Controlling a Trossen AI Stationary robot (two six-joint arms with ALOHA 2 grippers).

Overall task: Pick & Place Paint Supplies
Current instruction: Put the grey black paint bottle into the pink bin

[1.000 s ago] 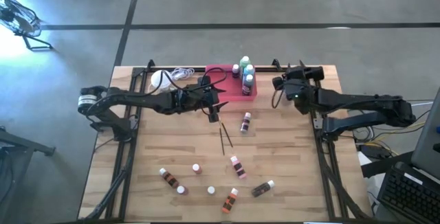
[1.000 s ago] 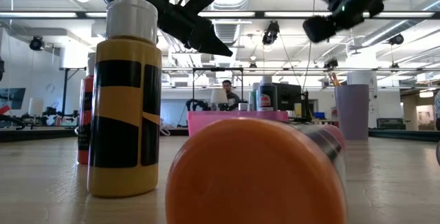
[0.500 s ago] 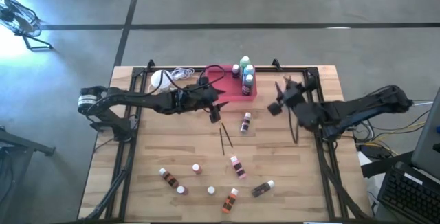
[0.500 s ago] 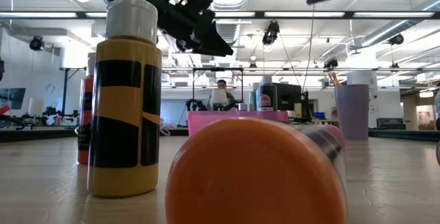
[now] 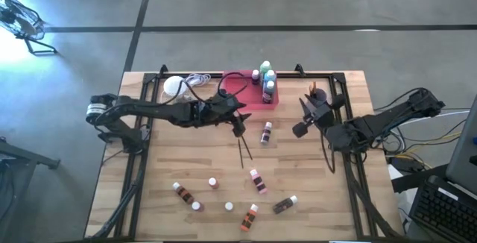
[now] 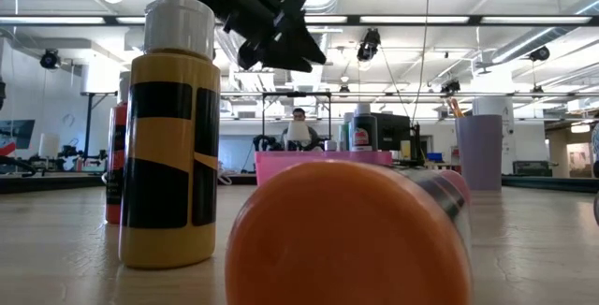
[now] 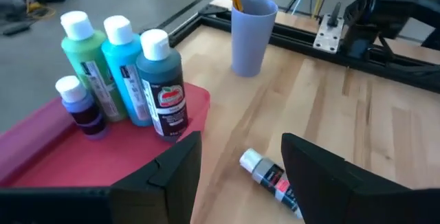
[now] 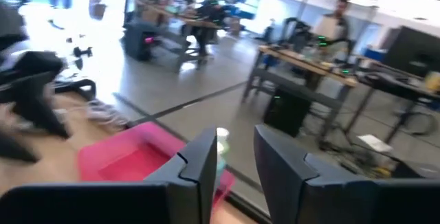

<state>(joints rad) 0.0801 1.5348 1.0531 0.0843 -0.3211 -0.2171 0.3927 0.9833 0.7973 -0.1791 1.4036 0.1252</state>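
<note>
My left gripper [image 5: 239, 123] [image 7: 240, 179] hangs open above the table just near of the pink tray [image 5: 240, 94], with nothing between its fingers. Past its fingers a small white-capped bottle [image 7: 269, 176] [image 5: 266, 133] lies on its side on the wood. Green, blue and dark green bottles [image 7: 127, 73] and a small purple one [image 7: 81, 106] stand upright in the tray. Two thin paintbrushes [image 5: 243, 150] lie flat mid-table. My right gripper [image 5: 302, 116] [image 8: 236, 172] is raised at the right, level, pointing toward the tray, its fingers a narrow gap apart and holding nothing.
Several small bottles [image 5: 223, 198] stand or lie along the near half; a yellow-and-black one [image 6: 173, 137] and an orange-capped one [image 6: 346, 239] fill the low view. A purple cup [image 7: 253, 35] with brushes stands at the far right. A white globe lamp [image 5: 174, 86] sits far left.
My right gripper has swung from beside the tray's right end toward the table's near edge, staying raised. My left gripper has rolled about its own pointing line and edged slightly toward the table's near edge. No object has moved.
</note>
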